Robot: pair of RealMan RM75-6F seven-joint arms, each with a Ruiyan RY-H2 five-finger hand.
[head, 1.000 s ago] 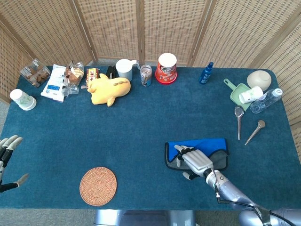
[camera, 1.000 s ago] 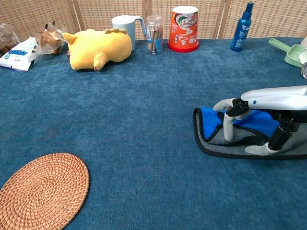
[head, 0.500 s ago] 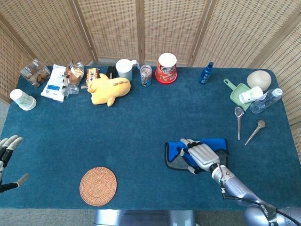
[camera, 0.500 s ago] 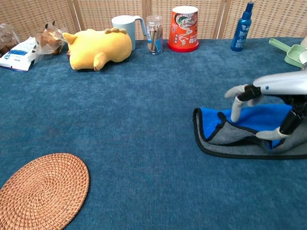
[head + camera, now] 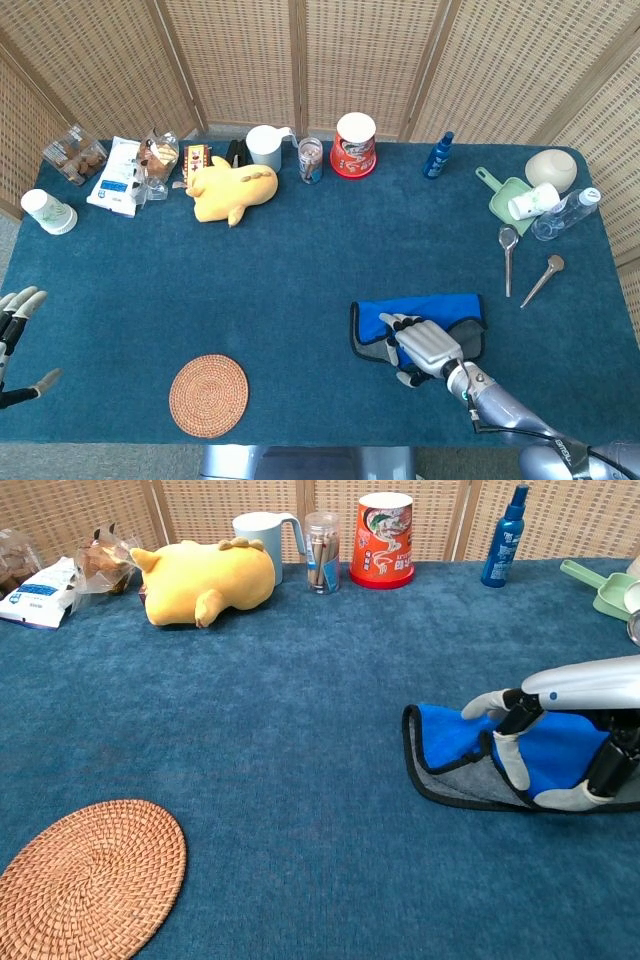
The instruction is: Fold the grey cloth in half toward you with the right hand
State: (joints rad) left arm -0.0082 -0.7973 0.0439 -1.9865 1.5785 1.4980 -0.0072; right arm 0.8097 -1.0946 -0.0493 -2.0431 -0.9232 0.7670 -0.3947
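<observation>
Cloth point(image 5: 415, 322) laid on bench point(image 5: 300, 270), near right part, long axis left to right, blue side turned over grey. Right robot hand point(image 5: 425, 347) placed on top, near edge; fingers point(image 5: 514, 762) curled on blue layer, grasp uncertain. Left robot hand point(image 5: 18, 330) far left, released, well apart.

Woven wicker screen point(image 5: 300, 60) behind blue-carpeted table point(image 5: 300, 260)

Open blue table point(image 5: 300, 270) from 9 to 12 o'clock of the right hand point(image 5: 425, 343); only a woven coaster point(image 5: 208, 395) at 8, two spoons point(image 5: 508, 258) lying near at 2.
</observation>
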